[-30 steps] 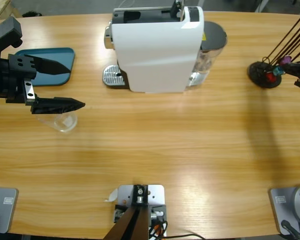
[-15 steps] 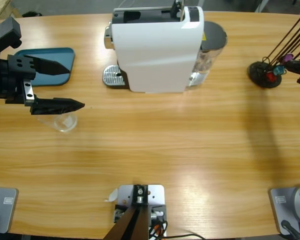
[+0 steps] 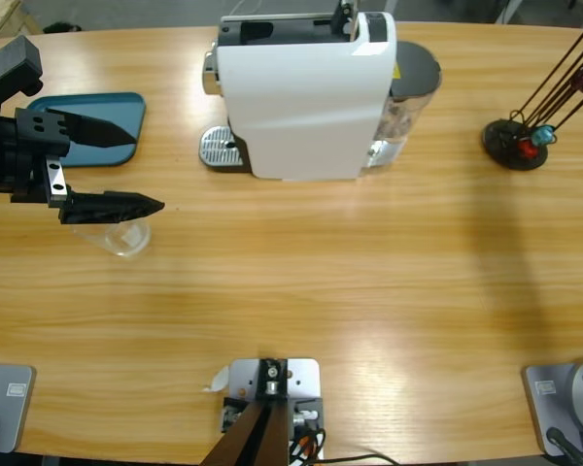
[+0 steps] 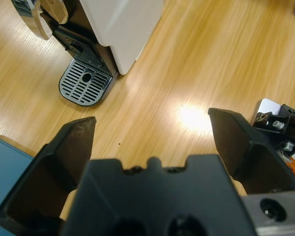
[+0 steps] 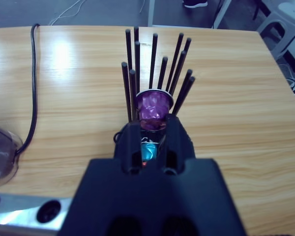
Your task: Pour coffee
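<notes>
Glass tumbler (image 3: 124, 236) is seen left of frame, just below the left gripper (image 3: 112, 165) — jaws wide apart; right gripper (image 5: 152, 135) — jaws nearly together, holding the purple capsule.

Left silver-grey arm entering from the left edge of the high view, its black 2-jaw left gripper (image 3: 105, 165) level above the table — jaws spread wide apart, nothing between them, black 2-jaw right gripper (image 5: 152, 140) seen only in its wrist view — jaws close together, nearly parallel

table (image 3: 369, 272): glossy wood; coffee machine (image 3: 301, 92): smooth white plastic; drip grate (image 4: 85, 82): perforated metal; capsule (image 5: 153, 105): shiny purple foil
</notes>
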